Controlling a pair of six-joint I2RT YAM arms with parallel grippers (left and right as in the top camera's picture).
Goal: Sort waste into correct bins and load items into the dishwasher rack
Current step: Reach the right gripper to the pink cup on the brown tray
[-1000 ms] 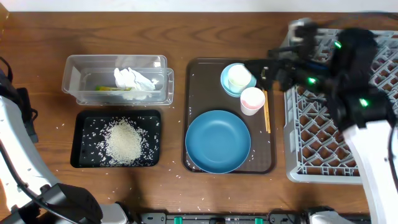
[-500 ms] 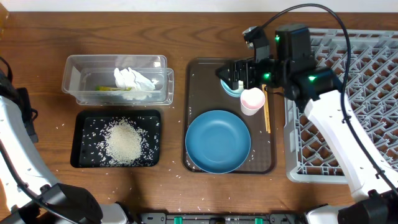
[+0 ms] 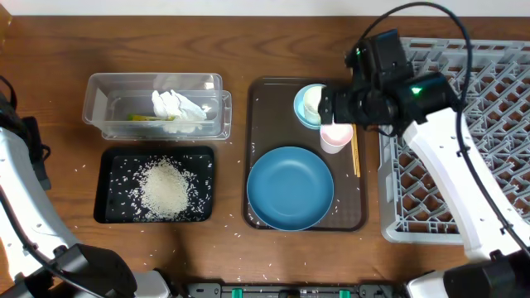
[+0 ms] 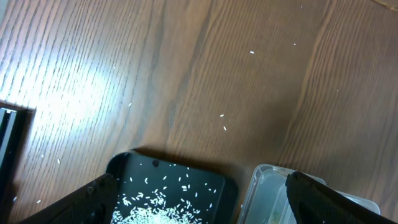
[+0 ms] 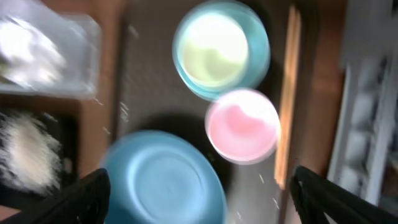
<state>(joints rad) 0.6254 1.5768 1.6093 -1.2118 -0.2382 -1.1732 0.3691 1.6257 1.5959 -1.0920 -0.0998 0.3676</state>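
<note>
Cup: pink cup (image 5: pixel 242 124) upright on serving tray (image 3: pixel 269 108), in its right half, just beside light-blue bowl (image 5: pixel 261 56).
Right claw (image 5: pixel 202 196): fingers wide apart, empty, above cup.
Left claw (image 4: pixel 199 198): wide apart, empty.

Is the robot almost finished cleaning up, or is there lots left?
About halfway. Done: the rice sits in the black tray, and the napkin and wrapper lie in the clear tub. In hand: nothing; the right gripper hovers open over the cups. Left: the blue dish, bowl, white cup, pink cup and chopsticks sit on the brown tray; none is in the rack.
</note>
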